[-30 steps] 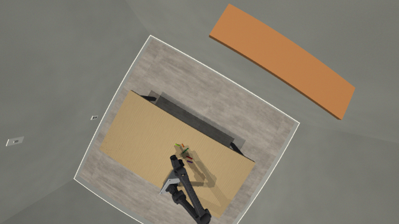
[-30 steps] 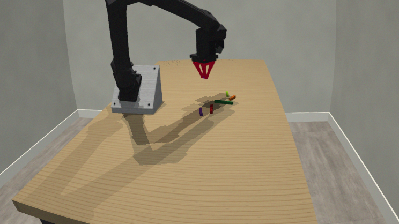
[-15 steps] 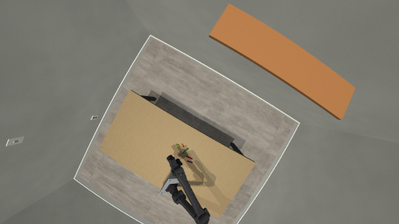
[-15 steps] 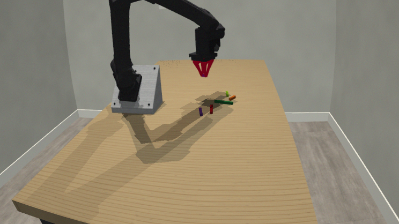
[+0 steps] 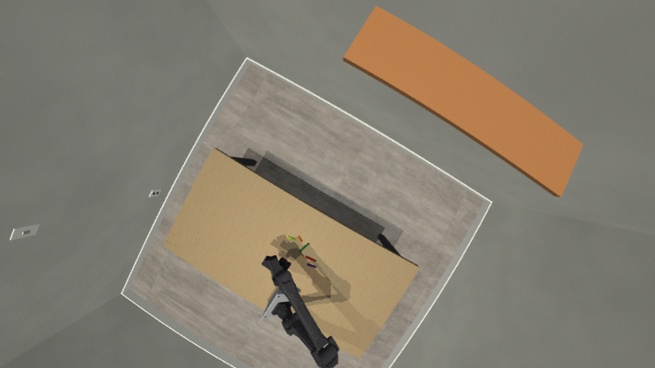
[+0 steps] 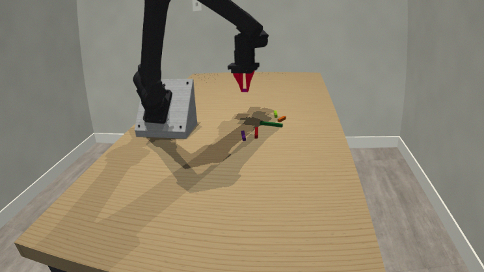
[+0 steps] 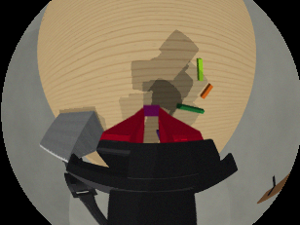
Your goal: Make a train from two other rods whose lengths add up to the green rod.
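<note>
No train had been laid on the surface [image 5: 231,209] [image 6: 250,200] [image 7: 97,38], where five rods were seen lying apart; the hand [image 5: 284,261] [image 6: 244,90] [image 7: 151,112] was held above it, its fingers nearly closed and clamped on a small rod, with neither the surface nor another rod touched; the green rod [image 5: 304,247] [image 6: 271,123] [image 7: 190,108], longest of the set, was left as the measure; the red rod [image 5: 311,258] [image 6: 256,132] lay near one end of it; the purple rod [image 5: 311,265] [image 6: 243,135] [image 7: 158,135], judged to be half of the needed pair, lay beside the red, too near for a finished layout; the lime rod [image 5: 291,238] [image 6: 275,113] [image 7: 200,69] and the orange rod [image 5: 299,238] [image 6: 282,118] [image 7: 206,91] lay beyond the green; the magenta rod [image 6: 244,90] [image 7: 151,111], the likely other half, was gripped crosswise at the fingertips; its alignment, lowering and release were still to be done.
</note>
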Available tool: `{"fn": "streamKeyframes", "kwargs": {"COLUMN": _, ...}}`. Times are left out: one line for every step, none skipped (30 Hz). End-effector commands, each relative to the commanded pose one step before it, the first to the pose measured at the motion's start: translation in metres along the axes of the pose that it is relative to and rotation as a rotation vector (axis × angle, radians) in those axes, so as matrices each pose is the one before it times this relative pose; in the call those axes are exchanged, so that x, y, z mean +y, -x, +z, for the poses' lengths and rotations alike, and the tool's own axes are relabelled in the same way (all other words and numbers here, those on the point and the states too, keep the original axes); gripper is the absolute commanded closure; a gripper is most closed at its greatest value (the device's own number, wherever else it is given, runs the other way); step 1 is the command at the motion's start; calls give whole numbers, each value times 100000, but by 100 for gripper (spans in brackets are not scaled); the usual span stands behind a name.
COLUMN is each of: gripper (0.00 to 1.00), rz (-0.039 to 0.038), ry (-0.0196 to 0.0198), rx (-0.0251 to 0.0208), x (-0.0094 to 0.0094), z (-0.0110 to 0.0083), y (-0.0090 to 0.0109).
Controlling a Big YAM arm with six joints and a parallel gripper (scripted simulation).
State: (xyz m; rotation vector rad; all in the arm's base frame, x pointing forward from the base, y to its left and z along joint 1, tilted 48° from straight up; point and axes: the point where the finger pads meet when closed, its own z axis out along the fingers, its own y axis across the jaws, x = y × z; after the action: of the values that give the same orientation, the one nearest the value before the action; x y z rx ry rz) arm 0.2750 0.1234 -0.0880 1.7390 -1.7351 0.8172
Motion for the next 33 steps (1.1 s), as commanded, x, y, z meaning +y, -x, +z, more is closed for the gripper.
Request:
{"fn": "streamKeyframes", "kwargs": {"gripper": 86, "rz": -10935, "ry": -4835, "rx": -5250, "x": -1946, "z": -1860, "y": 2983}}
{"fn": "streamKeyframes", "kwargs": {"gripper": 86, "rz": -1153, "ry": 14, "rx": 42, "x": 52, "z": 25, "y": 118}}
{"fn": "streamKeyframes", "kwargs": {"gripper": 86, "rz": 660, "ry": 1313, "rx": -6, "x": -178, "z": 420, "y": -343}}
{"fn": "streamKeyframes", "kwargs": {"gripper": 86, "rz": 820, "ry": 1082, "rx": -20, "x": -158, "z": 341, "y": -312}}
{"fn": "streamKeyframes", "kwargs": {"gripper": 86, "rz": 609, "ry": -560, "rx": -597, "x": -197, "z": -301, "y": -143}}
{"fn": "streamKeyframes", "kwargs": {"gripper": 86, "rz": 243, "ry": -1267, "rx": -798, "x": -152, "z": -573, "y": 3}}
{"fn": "streamKeyframes", "kwargs": {"gripper": 86, "rz": 0, "ry": 0, "rx": 0, "x": 0, "z": 0, "y": 0}}
{"fn": "streamKeyframes", "kwargs": {"gripper": 86, "rz": 0, "ry": 0, "rx": 0, "x": 0, "z": 0, "y": 0}}
{"fn": "streamKeyframes", "kwargs": {"gripper": 86, "rz": -1832, "ry": -2024, "rx": -113, "x": 295, "z": -663, "y": 594}}
{"fn": "streamKeyframes", "kwargs": {"gripper": 86, "rz": 1, "ry": -21, "rx": 17, "x": -4, "z": -1, "y": -4}}
{"fn": "streamKeyframes", "kwargs": {"gripper": 86, "rz": 200, "ry": 179, "rx": 20, "x": -36, "z": 63, "y": -67}}
{"fn": "streamKeyframes", "kwargs": {"gripper": 86, "rz": 580, "ry": 553, "rx": 18, "x": -97, "z": 182, "y": -189}}
{"fn": "streamKeyframes", "kwargs": {"gripper": 86, "rz": 384, "ry": 360, "rx": 18, "x": -65, "z": 120, "y": -126}}
{"fn": "streamKeyframes", "kwargs": {"gripper": 86, "rz": 67, "ry": 62, "rx": 5, "x": -12, "z": 21, "y": -22}}
{"fn": "streamKeyframes", "kwargs": {"gripper": 86, "rz": -2, "ry": -1, "rx": 0, "x": 0, "z": 0, "y": 1}}
{"fn": "streamKeyframes", "kwargs": {"gripper": 86, "rz": 1, "ry": 1, "rx": 0, "x": 0, "z": 0, "y": 0}}
{"fn": "streamKeyframes", "kwargs": {"gripper": 86, "rz": 6, "ry": 17, "rx": 8, "x": 0, "z": 9, "y": -3}}
{"fn": "streamKeyframes", "kwargs": {"gripper": 86, "rz": 36, "ry": 112, "rx": 55, "x": -1, "z": 62, "y": -19}}
{"fn": "streamKeyframes", "kwargs": {"gripper": 86, "rz": 97, "ry": 290, "rx": 140, "x": -2, "z": 158, "y": -49}}
{"fn": "streamKeyframes", "kwargs": {"gripper": 86, "rz": 176, "ry": 532, "rx": 255, "x": -3, "z": 289, "y": -90}}
{"fn": "streamKeyframes", "kwargs": {"gripper": 86, "rz": 167, "ry": 725, "rx": 392, "x": 14, "z": 416, "y": -106}}
{"fn": "streamKeyframes", "kwargs": {"gripper": 86, "rz": -369, "ry": 414, "rx": 551, "x": 116, "z": 392, "y": 44}}
{"fn": "streamKeyframes", "kwargs": {"gripper": 86, "rz": -379, "ry": 266, "rx": 519, "x": 106, "z": 382, "y": 46}}
{"fn": "streamKeyframes", "kwargs": {"gripper": 86, "rz": 0, "ry": 0, "rx": 0, "x": 0, "z": 0, "y": 0}}
{"fn": "streamKeyframes", "kwargs": {"gripper": 86, "rz": 0, "ry": 0, "rx": 0, "x": 0, "z": 0, "y": 0}}
{"fn": "streamKeyframes", "kwargs": {"gripper": 86, "rz": -2333, "ry": -2326, "rx": 36, "x": 388, "z": -515, "y": 734}}
{"fn": "streamKeyframes", "kwargs": {"gripper": 86, "rz": 142, "ry": 2045, "rx": 1049, "x": 561, "z": 1047, "y": -675}}
{"fn": "streamKeyframes", "kwargs": {"gripper": 86, "rz": -418, "ry": 2912, "rx": 1596, "x": 1071, "z": 1388, "y": -892}}
{"fn": "streamKeyframes", "kwargs": {"gripper": 86, "rz": -77, "ry": 81, "rx": 85, "x": 61, "z": 364, "y": -28}}
{"fn": "streamKeyframes", "kwargs": {"gripper": 86, "rz": -4, "ry": 7, "rx": 12, "x": 6, "z": 364, "y": -6}}
{"fn": "streamKeyframes", "kwargs": {"gripper": 86, "rz": -5, "ry": 8, "rx": 12, "x": 5, "z": 394, "y": -6}}
{"fn": "streamKeyframes", "kwargs": {"gripper": 86, "rz": -5, "ry": 9, "rx": 13, "x": 6, "z": 418, "y": -6}}
{"fn": "streamKeyframes", "kwargs": {"gripper": 86, "rz": -6, "ry": 9, "rx": 14, "x": 7, "z": 438, "y": -7}}
